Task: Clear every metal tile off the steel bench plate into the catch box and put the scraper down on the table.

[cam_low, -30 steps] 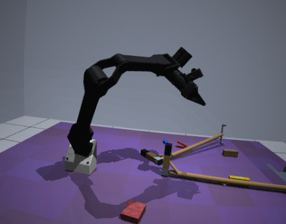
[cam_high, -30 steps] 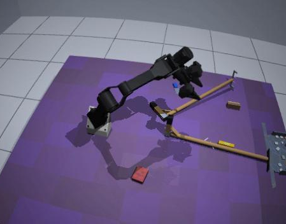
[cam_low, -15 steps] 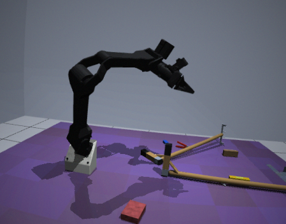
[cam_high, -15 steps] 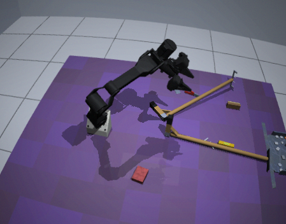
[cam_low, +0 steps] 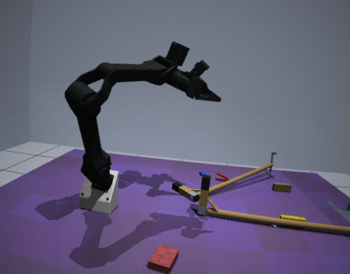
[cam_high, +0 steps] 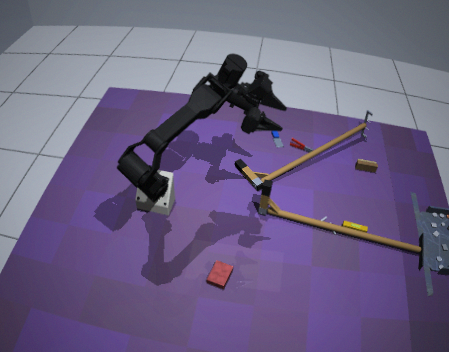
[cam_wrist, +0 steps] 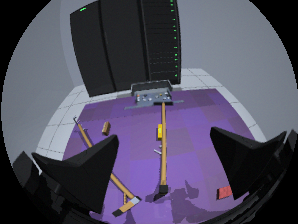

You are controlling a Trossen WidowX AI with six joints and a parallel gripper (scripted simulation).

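The long scraper [cam_high: 385,240] [cam_low: 323,226] [cam_wrist: 164,150] lies with its wooden shaft pointing at the steel bench plate [cam_high: 430,255] [cam_wrist: 150,102]; its dark blade [cam_wrist: 163,103] is at the plate's near edge. Its block-shaped grip [cam_high: 265,200] [cam_low: 203,194] stands upright at the near end. Several small metal tiles [cam_high: 436,233] [cam_wrist: 160,95] lie scattered on the plate. The catch box [cam_wrist: 150,86] is at the plate's far end; its inside is hidden. My gripper [cam_high: 283,119] [cam_low: 220,100] [cam_wrist: 166,136] is open and empty, high above the table and well away from the scraper's grip.
A second long-handled tool [cam_high: 315,152] [cam_low: 238,180] [cam_wrist: 120,184] with a hooked end lies left of the scraper in the wrist view. A yellow block [cam_high: 355,226] [cam_wrist: 160,132] is beside the scraper shaft. A brown block [cam_high: 366,165], red pliers [cam_high: 297,144] and a red block [cam_high: 220,274] also lie about.
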